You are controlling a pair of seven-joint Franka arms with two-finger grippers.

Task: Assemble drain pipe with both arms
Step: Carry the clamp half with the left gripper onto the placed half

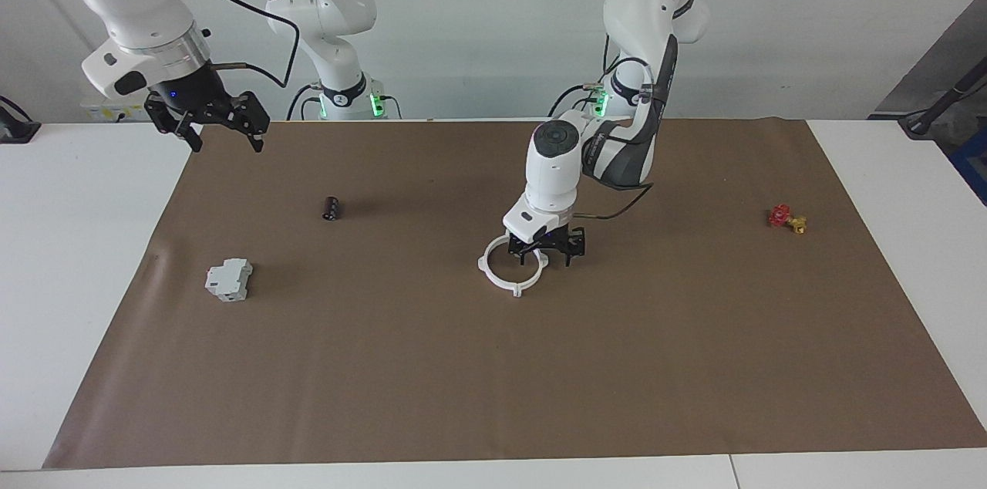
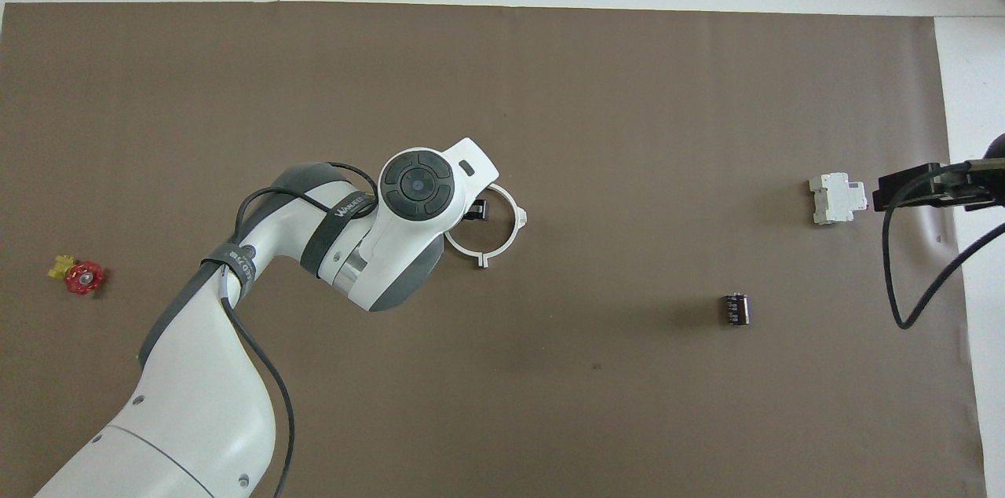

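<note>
The drain pipe [image 1: 517, 289] lies on the brown mat as one white ring with small tabs, near the middle of the table. It also shows in the overhead view [image 2: 481, 256]. My left gripper [image 1: 549, 256] is down at the ring's edge toward the left arm's end, fingers spread apart. One finger [image 2: 476, 209] shows inside the ring; the other shows just outside it. I cannot tell whether the fingers touch the ring. My right gripper [image 1: 224, 140] is open and empty, held high over the mat's corner at the right arm's end, and waits.
A grey boxy block [image 1: 229, 279] lies toward the right arm's end, with a small black cylinder [image 1: 331, 208] nearer the robots. A small red and yellow part [image 1: 785, 217] lies toward the left arm's end. The brown mat [image 1: 493, 381] covers most of the table.
</note>
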